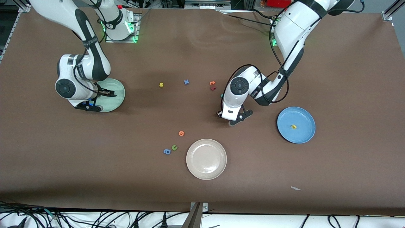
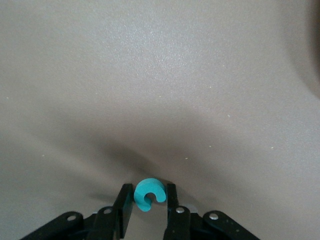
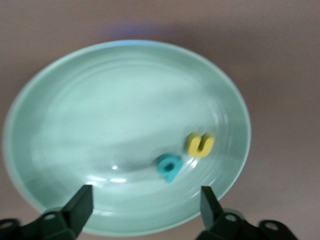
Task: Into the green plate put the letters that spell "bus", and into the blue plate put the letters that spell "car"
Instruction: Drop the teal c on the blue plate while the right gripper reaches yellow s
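Observation:
In the left wrist view my left gripper (image 2: 148, 201) is closing on the teal "c" (image 2: 148, 192), which is between both fingers low over the brown table. From the front it (image 1: 231, 121) sits between the blue plate (image 1: 304, 134) and the loose letters. The blue plate holds the yellow "a" (image 1: 294, 127). My right gripper (image 3: 147, 200) stands open and empty over the green plate (image 3: 75, 100), where the teal "b" (image 3: 169, 166) and yellow "u" (image 3: 200, 144) lie side by side. The yellow "s" (image 1: 161, 84) lies on the table mid-way. A teal bit (image 1: 222, 95) peeks out by the left wrist.
A cream-white plate (image 1: 206, 159) sits nearer the front camera. Loose letters: blue "x" (image 1: 186, 82), an orange one (image 1: 212, 83) with a dark red one (image 1: 213, 88), another orange one (image 1: 181, 133), green "u" (image 1: 174, 147), blue "a" (image 1: 167, 151). A white scrap (image 1: 295, 188) lies near the front edge.

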### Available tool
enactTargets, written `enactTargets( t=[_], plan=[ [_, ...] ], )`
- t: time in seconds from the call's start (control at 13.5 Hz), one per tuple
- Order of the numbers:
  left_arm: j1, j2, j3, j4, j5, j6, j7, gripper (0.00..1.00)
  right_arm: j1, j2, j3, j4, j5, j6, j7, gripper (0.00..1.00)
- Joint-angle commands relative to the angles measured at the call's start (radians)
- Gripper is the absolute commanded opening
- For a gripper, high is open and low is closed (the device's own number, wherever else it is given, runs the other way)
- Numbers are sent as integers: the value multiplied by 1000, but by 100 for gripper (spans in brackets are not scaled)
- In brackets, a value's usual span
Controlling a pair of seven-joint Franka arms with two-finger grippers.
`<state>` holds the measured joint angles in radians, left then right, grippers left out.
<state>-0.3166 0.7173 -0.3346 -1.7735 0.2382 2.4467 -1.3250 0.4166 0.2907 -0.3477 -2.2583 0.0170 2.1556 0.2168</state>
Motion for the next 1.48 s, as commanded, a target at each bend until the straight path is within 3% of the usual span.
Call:
enactTargets(
  t=[0.0,0.44,0.59,0.74,0.89,1.11,1.4],
  plan=[
    [-13,28,9,29,39,2,-26,29,10,-93,97,-17,9,-42,184,98],
    [-6,21,9,32,41,-9,-17,25,8,-90,390,-23,11,58,643,98],
    [10,16,9,78,43,-113,7,24,8,-73,456,-38,11,140,758,98],
    [45,8,5,147,29,-266,113,24,8,-51,487,-70,11,242,791,98],
    [115,-25,-3,155,27,-360,250,24,10,-45,501,-134,11,363,789,96],
    [223,-64,-11,146,24,-437,433,24,8,-24,518,-184,9,484,789,96],
    [378,-120,-12,132,24,-501,721,24,10,13,549,-191,9,541,789,94]
  ],
)
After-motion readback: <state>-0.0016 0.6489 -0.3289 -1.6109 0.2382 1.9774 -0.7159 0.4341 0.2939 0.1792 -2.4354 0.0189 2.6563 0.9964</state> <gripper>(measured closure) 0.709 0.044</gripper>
